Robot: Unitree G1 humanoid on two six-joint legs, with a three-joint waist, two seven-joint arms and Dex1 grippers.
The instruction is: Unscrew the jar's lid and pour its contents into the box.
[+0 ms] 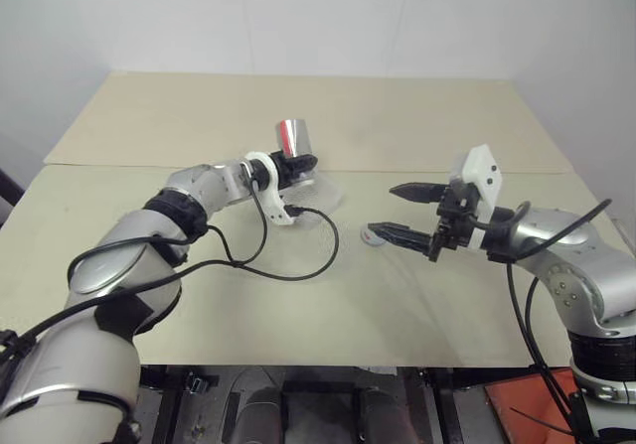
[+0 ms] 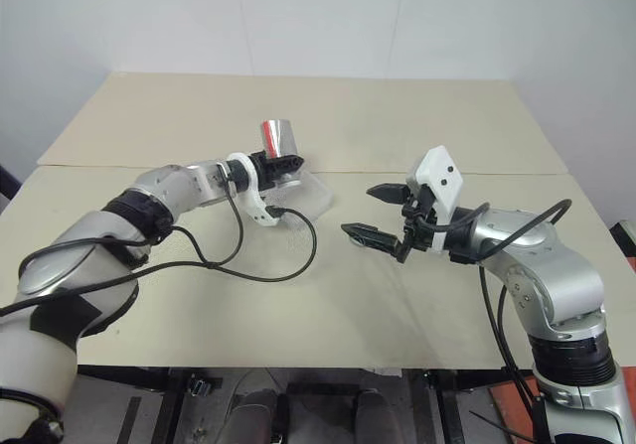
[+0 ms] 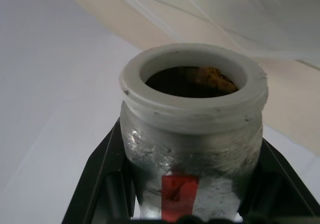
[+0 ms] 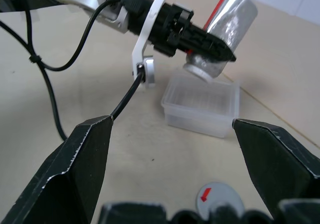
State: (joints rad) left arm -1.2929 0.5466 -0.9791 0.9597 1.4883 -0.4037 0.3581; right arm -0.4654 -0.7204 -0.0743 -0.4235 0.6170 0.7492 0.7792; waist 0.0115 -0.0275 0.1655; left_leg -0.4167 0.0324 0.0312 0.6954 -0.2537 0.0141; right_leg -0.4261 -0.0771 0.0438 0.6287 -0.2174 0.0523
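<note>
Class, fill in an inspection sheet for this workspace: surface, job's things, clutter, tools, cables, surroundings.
Surface: pale beige tabletop, seam across it.
Job's things: silvery cylindrical jar with red stripe, lid off, tilted mouth-down over the clear shallow plastic box; brown contents inside the jar; round grey lid with red mark lying on the table.
Clutter: nothing seen.
Tools: left tool shut on the jar; right tool open, empty, above the lid.
Cables: black cables along both arms, looping above the table.
Surroundings: white wall.
</note>
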